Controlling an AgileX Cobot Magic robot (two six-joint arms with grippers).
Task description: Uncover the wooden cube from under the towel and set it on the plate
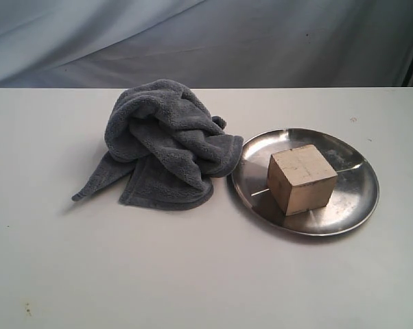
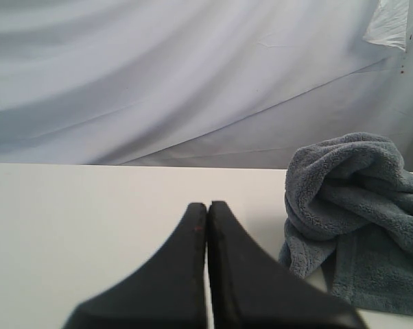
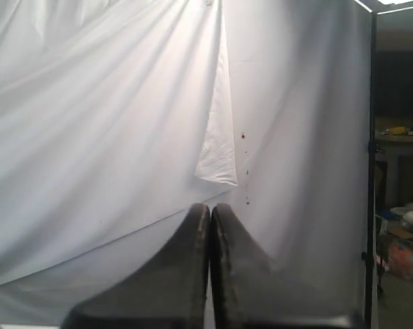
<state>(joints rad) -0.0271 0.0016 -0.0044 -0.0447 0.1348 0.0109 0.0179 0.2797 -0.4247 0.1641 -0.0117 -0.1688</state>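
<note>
The pale wooden cube (image 1: 302,179) stands uncovered on the shiny silver plate (image 1: 350,205) at the right of the table. The dark grey towel (image 1: 164,142) lies bunched in a heap just left of the plate, its edge touching the plate's rim. Neither arm shows in the exterior view. My left gripper (image 2: 207,205) is shut and empty, well above the table, with the towel (image 2: 357,205) off to one side of it. Shut with nothing held, my right gripper (image 3: 210,208) faces the white backdrop; no task object appears in its view.
The white table (image 1: 193,274) runs to a back edge, with a draped white backdrop (image 1: 206,41) behind it. A dark pole (image 3: 370,171) and a cluttered room beyond (image 3: 402,233) show at the edge of the right wrist view.
</note>
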